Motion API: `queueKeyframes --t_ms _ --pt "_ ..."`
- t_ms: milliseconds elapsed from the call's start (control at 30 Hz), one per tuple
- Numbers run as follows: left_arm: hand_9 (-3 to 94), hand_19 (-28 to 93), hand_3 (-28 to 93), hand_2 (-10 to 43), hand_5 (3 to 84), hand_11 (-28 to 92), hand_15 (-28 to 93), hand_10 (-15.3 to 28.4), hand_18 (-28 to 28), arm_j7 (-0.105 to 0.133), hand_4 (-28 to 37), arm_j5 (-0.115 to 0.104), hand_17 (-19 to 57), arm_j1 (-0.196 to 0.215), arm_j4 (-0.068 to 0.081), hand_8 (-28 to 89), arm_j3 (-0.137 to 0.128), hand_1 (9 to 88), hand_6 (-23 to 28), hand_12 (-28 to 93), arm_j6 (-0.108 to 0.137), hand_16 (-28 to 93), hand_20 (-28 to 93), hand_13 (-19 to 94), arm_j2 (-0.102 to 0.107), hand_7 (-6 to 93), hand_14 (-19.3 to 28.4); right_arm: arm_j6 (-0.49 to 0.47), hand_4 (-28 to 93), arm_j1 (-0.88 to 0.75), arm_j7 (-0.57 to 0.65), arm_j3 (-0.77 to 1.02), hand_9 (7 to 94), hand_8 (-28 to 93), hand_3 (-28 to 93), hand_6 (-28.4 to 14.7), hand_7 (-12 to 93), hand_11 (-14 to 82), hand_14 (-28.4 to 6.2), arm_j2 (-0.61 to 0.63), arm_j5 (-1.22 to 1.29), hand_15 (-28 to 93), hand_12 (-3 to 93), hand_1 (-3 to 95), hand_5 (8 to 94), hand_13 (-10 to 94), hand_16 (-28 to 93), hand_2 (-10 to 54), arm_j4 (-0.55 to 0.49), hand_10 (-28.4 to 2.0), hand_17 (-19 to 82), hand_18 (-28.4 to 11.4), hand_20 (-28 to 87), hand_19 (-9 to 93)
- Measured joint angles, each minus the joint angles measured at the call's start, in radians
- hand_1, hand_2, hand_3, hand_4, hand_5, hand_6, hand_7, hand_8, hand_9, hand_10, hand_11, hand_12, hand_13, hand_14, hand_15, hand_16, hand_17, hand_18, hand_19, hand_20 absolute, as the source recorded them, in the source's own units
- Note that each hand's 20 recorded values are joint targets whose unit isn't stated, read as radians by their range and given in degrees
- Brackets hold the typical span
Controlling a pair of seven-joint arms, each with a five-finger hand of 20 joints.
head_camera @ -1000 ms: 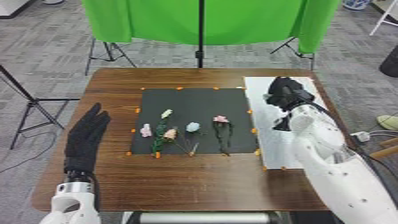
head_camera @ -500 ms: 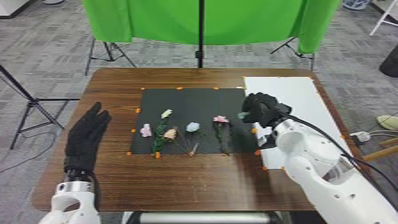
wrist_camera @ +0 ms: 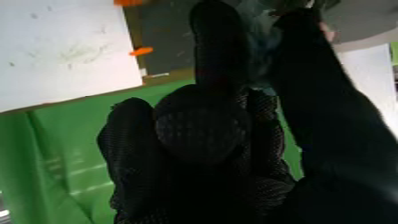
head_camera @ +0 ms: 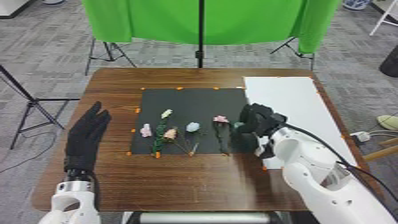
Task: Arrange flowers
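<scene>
In the head view my right hand (head_camera: 257,120) is over the right edge of the black mat (head_camera: 195,100), with a blue-green flower (head_camera: 237,125) at its fingertips. In the right wrist view the right hand (wrist_camera: 218,47) pinches this blurred, bluish flower (wrist_camera: 259,42) between thumb and fingers. Left of it on the mat lie a pink flower (head_camera: 220,119) with a dark stem, a light blue one (head_camera: 193,127), a peach one (head_camera: 171,134), a white one (head_camera: 167,113) and another pink one (head_camera: 146,130). My left hand (head_camera: 86,135) is held open above the table's left side, fingers straight.
A white sheet (head_camera: 286,92) covers the table's right part, under the right forearm. Small orange markers line the mat's edges. Bare brown wood (head_camera: 204,180) lies between mat and robot. A green cloth (head_camera: 151,20) and stands are beyond the table.
The right hand has moved from over the white sheet leftward and nearer the robot, to the mat's right edge, with the blue-green flower. The left hand and the flowers on the mat have stayed still.
</scene>
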Motion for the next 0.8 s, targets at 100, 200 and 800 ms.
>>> queueKeyframes --t_ms 100,200,800 --pt "38.6 3 67 -4.0 40.3 11 7 11.8 12.9 0.003 -22.2 0.001 4.1 0.0 0.001 -5 -0.002 21.2 2.4 13 -0.01 4 19 29 -0.002 6.9 14.8 -0.016 -16 -0.005 -0.002 0.006 80.7 -5 60 0.2 16 19.4 -1.6 -0.004 -0.002 59 20.3 45.8 69.2 91 34 -9.5 0.0 -11.3 65 -9.0 54 93" --pt "38.7 3 67 -4.4 40.2 11 7 11.7 12.9 0.005 -22.2 0.002 4.0 0.0 0.003 -5 -0.002 21.0 2.3 13 -0.02 5 19 29 -0.002 6.8 14.7 -0.03 -16 -0.01 -0.005 0.013 79.7 -8 60 -0.2 15 19.0 -1.5 -0.006 -0.005 58 20.0 43.0 67.4 91 34 -9.5 -0.001 -11.8 65 -9.1 54 93" --pt "38.8 2 67 -4.6 40.0 10 7 11.7 13.1 0.006 -22.1 0.008 3.6 0.0 0.005 -5 -0.005 21.0 2.2 13 -0.035 5 19 29 -0.002 6.9 14.8 -0.077 -15 -0.024 -0.018 0.07 76.6 -7 54 -1.4 13 20.3 -2.6 -0.019 -0.015 59 21.4 32.2 62.1 89 33 -9.5 -0.019 -13.5 64 -10.1 55 93"
